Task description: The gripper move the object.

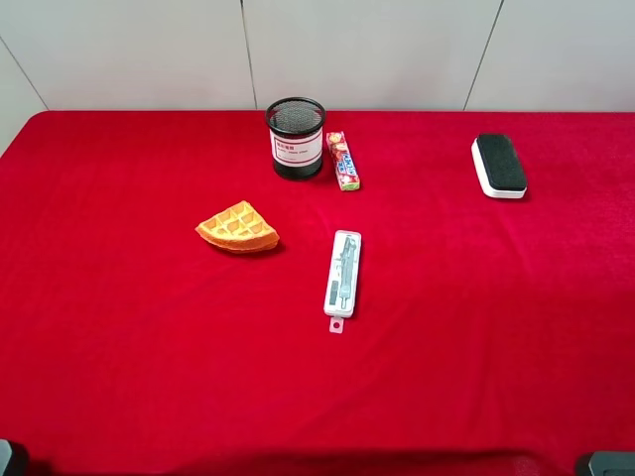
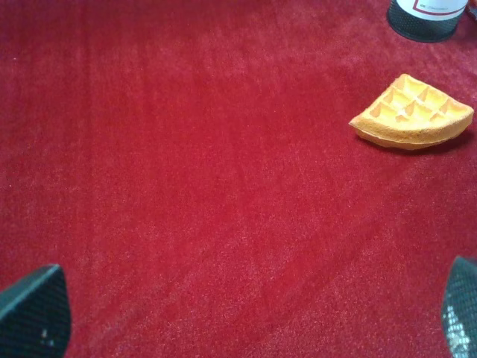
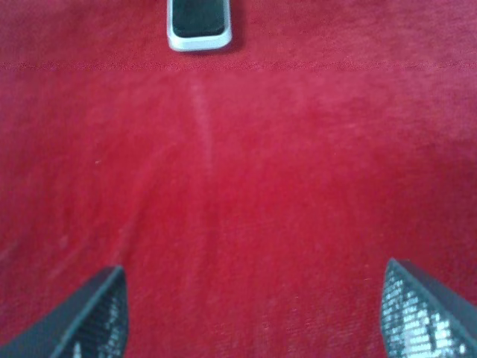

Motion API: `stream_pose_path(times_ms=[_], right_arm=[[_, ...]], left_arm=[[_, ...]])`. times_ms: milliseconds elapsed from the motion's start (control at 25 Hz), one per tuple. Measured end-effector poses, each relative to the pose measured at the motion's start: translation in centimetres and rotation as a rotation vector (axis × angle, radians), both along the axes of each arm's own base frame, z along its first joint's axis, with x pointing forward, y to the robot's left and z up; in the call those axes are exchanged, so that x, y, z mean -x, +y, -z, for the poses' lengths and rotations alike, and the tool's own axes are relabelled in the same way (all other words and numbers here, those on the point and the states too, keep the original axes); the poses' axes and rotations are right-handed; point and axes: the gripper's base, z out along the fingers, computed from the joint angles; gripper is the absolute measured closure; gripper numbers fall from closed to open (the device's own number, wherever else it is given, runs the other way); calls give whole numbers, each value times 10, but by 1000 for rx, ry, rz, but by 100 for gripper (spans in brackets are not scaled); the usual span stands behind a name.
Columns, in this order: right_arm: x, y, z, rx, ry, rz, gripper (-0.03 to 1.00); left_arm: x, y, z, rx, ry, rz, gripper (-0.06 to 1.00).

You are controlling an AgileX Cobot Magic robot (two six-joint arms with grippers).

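Observation:
The black wire-mesh pen cup point(image 1: 296, 137) with a white-and-red label stands upright at the back middle of the red cloth. Its base also shows in the left wrist view point(image 2: 427, 16). My left gripper point(image 2: 246, 317) is open and empty over bare cloth, far from the cup; only a dark corner of that arm point(image 1: 10, 458) shows at the front left in the high view. My right gripper point(image 3: 253, 313) is open and empty over bare cloth, with a dark corner of that arm point(image 1: 605, 463) at the front right.
An orange waffle wedge point(image 1: 237, 228) lies left of centre, also in the left wrist view point(image 2: 412, 112). A candy pack point(image 1: 343, 160) lies right beside the cup. A white packaged tool point(image 1: 343, 272) lies mid-table. A black-and-white eraser point(image 1: 498, 165) lies back right, seen too in the right wrist view point(image 3: 198, 22).

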Motion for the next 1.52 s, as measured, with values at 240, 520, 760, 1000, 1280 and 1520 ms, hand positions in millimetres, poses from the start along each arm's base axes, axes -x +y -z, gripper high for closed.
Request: stream_pose_path(times_ms=[240,520,760,1000,1280,1520], right_arm=[[20,2,1,14,-129,62,44],[22,2,2,16,-135,72,44],[22,2,2,16,-132,72,44],[25,2,5,11,-84,72,44],[22,0,1,34,-141,82,44],[19,0,-1,43,-184,84,44]], left_arm=[[0,0,0,0,0,0,-5],[0,0,0,0,0,0,-5],[0,0,0,0,0,0,-5],[0,0,0,0,0,0,-5],[0,0,0,0,0,0,-5],[0,0,0,0,0,0,-5]])
